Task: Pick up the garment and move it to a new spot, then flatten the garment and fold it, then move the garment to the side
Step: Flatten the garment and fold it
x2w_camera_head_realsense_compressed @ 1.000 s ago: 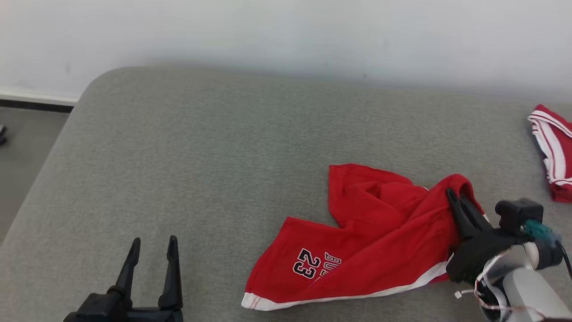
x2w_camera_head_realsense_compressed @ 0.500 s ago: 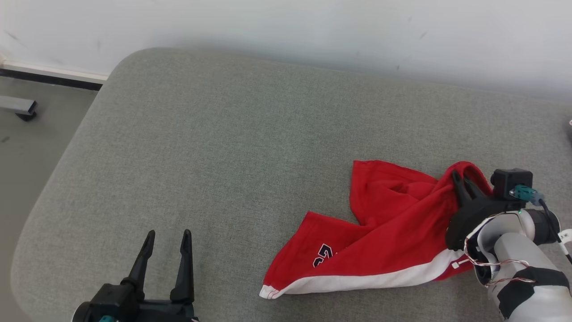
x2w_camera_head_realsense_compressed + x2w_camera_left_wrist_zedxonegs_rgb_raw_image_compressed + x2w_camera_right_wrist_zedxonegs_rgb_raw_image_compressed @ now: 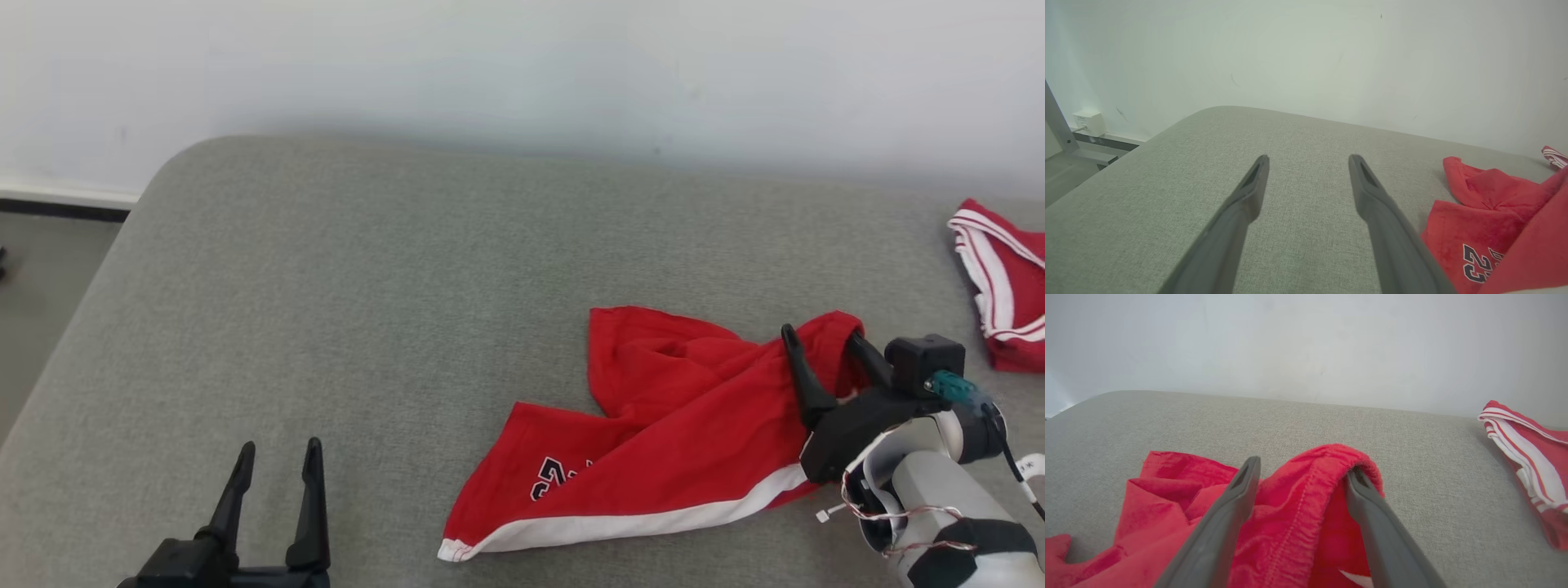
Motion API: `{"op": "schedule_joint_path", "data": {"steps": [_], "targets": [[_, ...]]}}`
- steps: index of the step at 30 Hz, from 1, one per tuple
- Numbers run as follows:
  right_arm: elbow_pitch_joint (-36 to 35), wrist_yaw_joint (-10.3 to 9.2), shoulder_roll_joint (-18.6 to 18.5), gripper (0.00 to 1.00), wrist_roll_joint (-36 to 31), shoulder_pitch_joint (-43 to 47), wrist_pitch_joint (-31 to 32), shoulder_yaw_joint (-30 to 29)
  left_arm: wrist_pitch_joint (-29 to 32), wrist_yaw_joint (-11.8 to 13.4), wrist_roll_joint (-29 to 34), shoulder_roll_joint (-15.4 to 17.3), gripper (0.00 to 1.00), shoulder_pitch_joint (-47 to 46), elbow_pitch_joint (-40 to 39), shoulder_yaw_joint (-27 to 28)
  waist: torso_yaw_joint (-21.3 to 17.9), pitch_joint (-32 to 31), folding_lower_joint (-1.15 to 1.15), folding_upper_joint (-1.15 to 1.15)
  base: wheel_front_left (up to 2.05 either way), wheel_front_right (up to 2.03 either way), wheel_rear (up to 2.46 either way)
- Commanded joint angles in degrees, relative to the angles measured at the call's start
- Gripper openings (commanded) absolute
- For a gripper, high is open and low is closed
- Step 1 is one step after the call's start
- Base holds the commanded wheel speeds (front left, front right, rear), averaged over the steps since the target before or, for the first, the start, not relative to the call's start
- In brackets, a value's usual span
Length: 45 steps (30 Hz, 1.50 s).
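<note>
Right pincer (image 3: 820, 335): spread wide astride red garment (image 3: 678, 441) waistband, one finger (image 3: 1370, 522) tucked under hem; risk: withdrawal may snag and drag cloth.

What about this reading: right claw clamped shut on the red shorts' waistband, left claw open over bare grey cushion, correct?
No: the right wrist view shows the right claw open, astride the waistband of the red shorts. The left claw is open over bare grey cushion.
</note>
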Motion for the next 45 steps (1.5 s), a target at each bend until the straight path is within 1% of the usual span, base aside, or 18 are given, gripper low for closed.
{"op": "schedule_joint_path", "data": {"steps": [1, 7, 12, 14, 18, 22, 29, 33, 38, 45], "targets": [[-0.64, -0.15, -0.61, 1.00, 0.68, 0.97, -0.17, 0.16, -0.17, 0.11, 0.38, 0.16, 1.00, 0.59, -0.28, 0.28, -1.75, -1.37, 0.00, 0.00, 0.00, 0.00, 0.00], [-5.29, -0.15, -1.86, 1.00, 3.57, 5.60, -0.39, 1.91, -0.17, 0.11, 0.52, 0.50, 1.00, 1.83, -0.73, 1.99, -4.53, -2.38, 0.00, 0.00, 0.00, 0.00, 0.00], [-6.78, -0.15, -1.98, 1.00, 5.11, 8.77, 0.03, 2.86, -0.17, 0.11, 0.78, 0.37, 1.00, 2.32, -1.08, 2.06, -5.49, -2.70, 0.00, 0.00, 0.00, 0.00, 0.00], [-8.52, -0.15, -2.18, 1.00, 5.63, 10.14, -0.23, 2.39, -0.17, 0.11, 0.75, 0.32, 1.00, 2.37, -1.15, 2.02, -5.71, -2.77, 0.00, 0.00, 0.00, 0.00, 0.00], [-12.45, -0.15, -2.63, 1.00, 5.27, 12.93, -0.47, 0.17, -0.17, 0.11, 0.86, 0.23, 1.00, 2.76, -1.31, 2.19, -6.04, -2.99, 0.00, 0.00, 0.00, 0.00, 0.00], [-17.87, -0.15, -2.49, 1.00, 4.03, 17.07, -0.52, -4.15, -0.17, 0.11, 0.87, 0.14, 1.00, 3.58, -1.48, 2.42, -6.38, -3.65, 0.00, 0.00, 0.00, 0.00, 0.00], [-27.98, -0.16, -0.56, 1.00, 0.50, 26.90, -0.54, -12.57, -0.17, 0.11, 1.47, 0.00, 1.00, 5.08, -2.51, 2.97, -7.18, -4.92, 0.00, 0.00, 0.00, 0.00, 0.00], [-33.54, -0.16, 0.92, 1.00, -1.12, 31.67, -0.55, -15.96, -0.17, 0.10, 1.68, -0.04, 1.00, 5.90, -3.33, 3.70, -7.71, -5.34, 0.00, 0.00, 0.00, 0.00, 0.00], [-38.98, -0.16, 2.42, 1.00, -3.71, 36.52, -0.54, -17.63, -0.17, 0.11, 1.98, -0.05, 1.00, 6.73, -4.42, 4.70, -8.31, -5.78, 0.00, 0.00, 0.00, 0.00, 0.00], [-42.92, -0.16, 4.42, 1.00, -6.17, 40.68, -0.55, -18.48, -0.17, 0.11, 2.62, 0.08, 1.00, 7.61, -5.69, 5.42, -8.42, -6.03, 0.00, 0.00, 0.00, 0.00, 0.00]]}}
